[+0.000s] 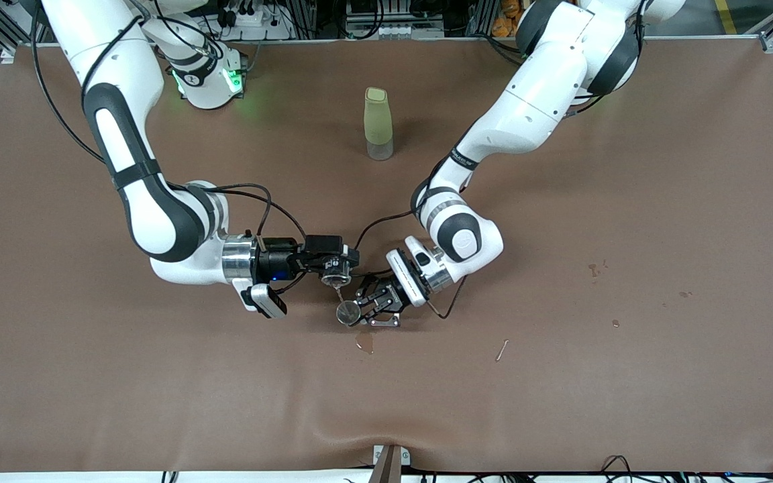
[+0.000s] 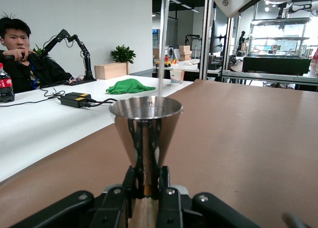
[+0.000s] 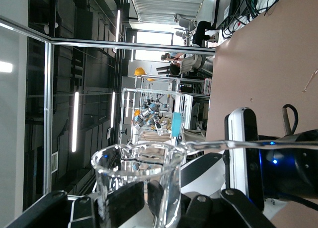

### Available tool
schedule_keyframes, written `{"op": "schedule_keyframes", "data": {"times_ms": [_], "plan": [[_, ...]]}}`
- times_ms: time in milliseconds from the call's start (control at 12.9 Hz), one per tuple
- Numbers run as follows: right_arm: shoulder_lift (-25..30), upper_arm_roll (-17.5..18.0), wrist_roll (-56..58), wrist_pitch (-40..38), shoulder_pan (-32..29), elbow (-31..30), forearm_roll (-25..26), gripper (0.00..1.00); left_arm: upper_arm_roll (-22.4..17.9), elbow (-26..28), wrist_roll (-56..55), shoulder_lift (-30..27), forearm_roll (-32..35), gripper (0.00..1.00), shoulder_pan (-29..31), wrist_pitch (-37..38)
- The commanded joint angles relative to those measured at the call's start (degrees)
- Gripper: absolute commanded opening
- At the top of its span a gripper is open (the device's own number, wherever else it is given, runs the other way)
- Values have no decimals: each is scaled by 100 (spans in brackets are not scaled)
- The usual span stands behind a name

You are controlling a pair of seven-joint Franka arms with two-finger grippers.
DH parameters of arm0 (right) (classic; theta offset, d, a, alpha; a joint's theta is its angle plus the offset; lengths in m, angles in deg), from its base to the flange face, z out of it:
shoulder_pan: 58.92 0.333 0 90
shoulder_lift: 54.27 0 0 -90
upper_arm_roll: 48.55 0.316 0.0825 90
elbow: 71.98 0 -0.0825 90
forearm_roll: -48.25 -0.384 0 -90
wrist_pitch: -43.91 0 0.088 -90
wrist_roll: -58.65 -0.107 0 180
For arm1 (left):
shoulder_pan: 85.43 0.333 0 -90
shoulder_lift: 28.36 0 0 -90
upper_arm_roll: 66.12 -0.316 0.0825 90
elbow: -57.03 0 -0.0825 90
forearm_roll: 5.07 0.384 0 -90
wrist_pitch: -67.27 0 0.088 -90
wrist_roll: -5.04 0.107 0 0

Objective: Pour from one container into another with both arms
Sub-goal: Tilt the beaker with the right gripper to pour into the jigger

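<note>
Pour is running mid-table: right gripper (image 1: 337,267) is clamping the tipped glass (image 3: 136,181) and sending a thin stream (image 2: 163,44) into the jigger (image 1: 347,312), which the left gripper (image 1: 368,310) is gripping upright by the waist; emptying remains.

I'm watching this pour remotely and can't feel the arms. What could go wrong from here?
1. A thin stream falls from the glass cup in the right gripper into the jigger; its rim is small, so slight drift could miss.
2. The left gripper pinches the jigger's narrow waist; it might tip.
3. A wet spot already marks the table, hinting at spillage.
</note>
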Motion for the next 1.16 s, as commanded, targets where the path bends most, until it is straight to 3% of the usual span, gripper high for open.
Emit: {"op": "schedule_keyframes", "data": {"times_ms": [0,1087], "plan": [[198,-39,-304,35,17,-133,-70,0,-12,63,183,-80,-216,0,-18,82],[190,-48,-2062,26,17,69,53,0,-12,107,210,-71,-216,0,-44,83]]}}
